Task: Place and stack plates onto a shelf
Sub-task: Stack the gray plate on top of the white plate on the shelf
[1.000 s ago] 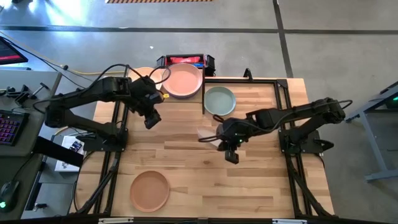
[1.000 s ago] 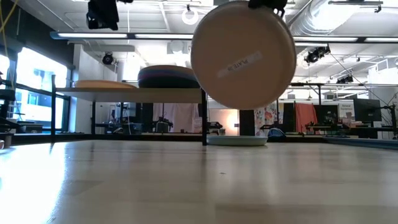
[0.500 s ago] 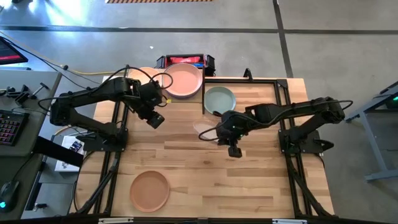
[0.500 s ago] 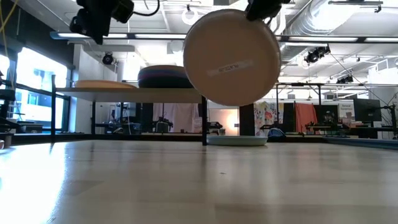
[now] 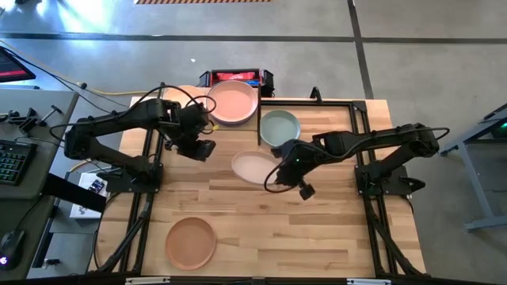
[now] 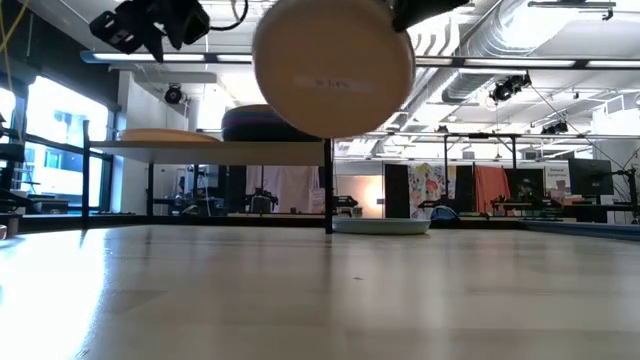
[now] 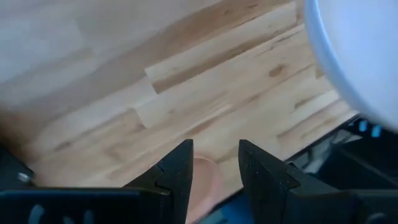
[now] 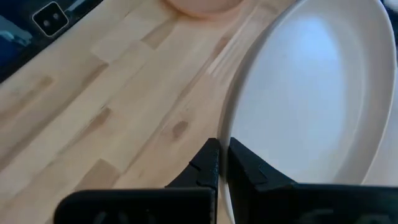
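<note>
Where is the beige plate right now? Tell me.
In the high view the beige plate hangs mid-table, held by its rim in the right gripper, just in front of the pale grey-green plate and right of the left gripper.

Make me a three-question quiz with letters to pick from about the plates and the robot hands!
1. Where is the terracotta plate?
A. On the shelf
B. On the table, near the front edge on the left arm's side
C. In the left hand

2. What colour is the top plate on the shelf?
A. Salmon pink
B. Dark teal
C. Black

3. What is the right hand doing?
A. Hanging open and empty
B. Resting flat on the table
C. Pinching the rim of the beige plate in the air

Answers: 1 B, it lies alone there in the high view. 2 A, the high view shows pink on top. 3 C, the right wrist view shows the fingers shut on the rim, and the low view shows the plate lifted.
</note>
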Action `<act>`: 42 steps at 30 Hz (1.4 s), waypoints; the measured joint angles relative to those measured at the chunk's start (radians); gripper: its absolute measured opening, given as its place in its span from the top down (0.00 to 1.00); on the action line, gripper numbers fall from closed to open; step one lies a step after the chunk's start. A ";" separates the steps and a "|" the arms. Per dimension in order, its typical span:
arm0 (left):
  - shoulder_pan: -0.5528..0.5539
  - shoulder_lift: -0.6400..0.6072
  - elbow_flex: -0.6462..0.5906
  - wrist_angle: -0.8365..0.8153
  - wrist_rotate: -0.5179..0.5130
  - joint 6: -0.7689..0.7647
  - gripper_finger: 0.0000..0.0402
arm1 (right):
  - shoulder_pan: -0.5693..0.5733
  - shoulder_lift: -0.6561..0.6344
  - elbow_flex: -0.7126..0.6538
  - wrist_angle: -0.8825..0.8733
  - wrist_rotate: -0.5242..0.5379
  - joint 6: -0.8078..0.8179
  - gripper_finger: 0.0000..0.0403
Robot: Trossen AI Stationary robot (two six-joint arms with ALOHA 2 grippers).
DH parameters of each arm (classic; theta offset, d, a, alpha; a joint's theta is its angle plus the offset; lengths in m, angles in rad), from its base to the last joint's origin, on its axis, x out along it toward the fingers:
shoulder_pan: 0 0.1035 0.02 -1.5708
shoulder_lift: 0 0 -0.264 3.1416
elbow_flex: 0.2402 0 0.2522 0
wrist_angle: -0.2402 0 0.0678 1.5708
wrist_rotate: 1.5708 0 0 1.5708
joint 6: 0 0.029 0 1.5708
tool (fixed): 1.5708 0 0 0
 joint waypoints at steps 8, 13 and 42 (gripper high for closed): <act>-0.015 0.038 -0.001 0.117 0.087 -0.047 0.72 | 0.002 0.000 0.000 0.078 -0.061 -0.071 1.00; -0.021 0.061 -0.001 0.213 0.086 -0.047 0.72 | 0.017 0.000 0.000 0.076 -0.064 -0.073 1.00; -0.069 0.187 0.000 0.355 0.152 -0.047 0.72 | 0.032 0.000 0.000 0.077 -0.025 -0.071 1.00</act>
